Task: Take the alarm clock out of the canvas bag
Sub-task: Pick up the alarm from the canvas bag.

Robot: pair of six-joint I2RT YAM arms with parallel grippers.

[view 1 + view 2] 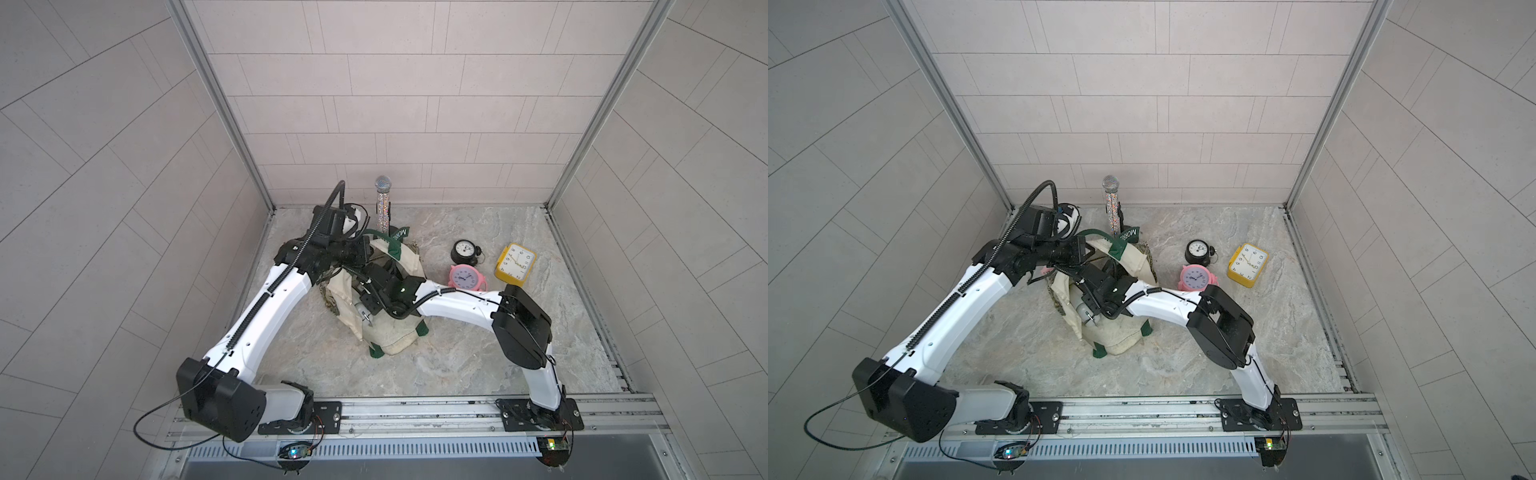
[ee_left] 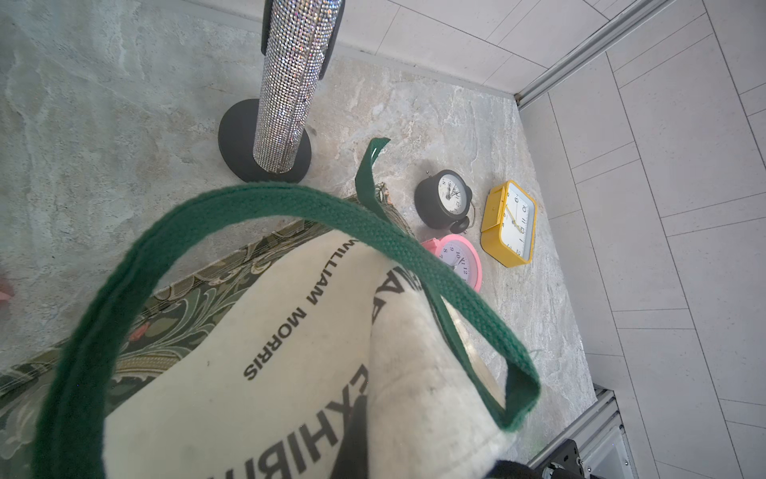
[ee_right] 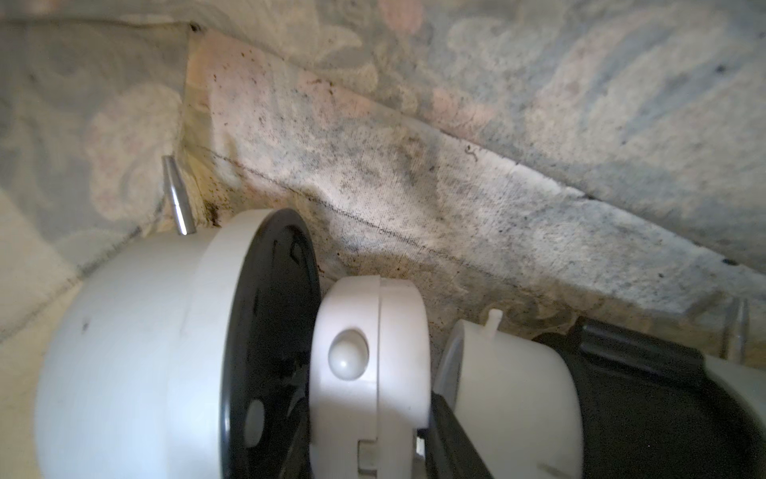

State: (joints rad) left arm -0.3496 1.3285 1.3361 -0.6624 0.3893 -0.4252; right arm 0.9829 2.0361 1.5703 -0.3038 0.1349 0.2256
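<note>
The cream canvas bag [image 1: 395, 336] [image 1: 1121, 336] with dark green handles slumps mid-floor. My left gripper [image 1: 372, 247] [image 2: 364, 414] is shut on the bag's cream fabric near the rim and holds it up. My right arm's wrist [image 1: 395, 291] reaches into the bag's mouth, so its fingers are hidden in both top views. In the right wrist view, my right gripper [image 3: 369, 414] has a dark finger on either side of a small white alarm clock [image 3: 369, 365]. Whether they press on it is unclear. A larger white clock with a black back [image 3: 136, 352] lies against it.
A black round clock [image 1: 464, 251], a pink clock [image 1: 463, 277] and a yellow square clock [image 1: 515, 266] stand on the floor right of the bag. A glittery microphone on a black stand [image 1: 382, 203] rises behind it. Tiled walls close in three sides.
</note>
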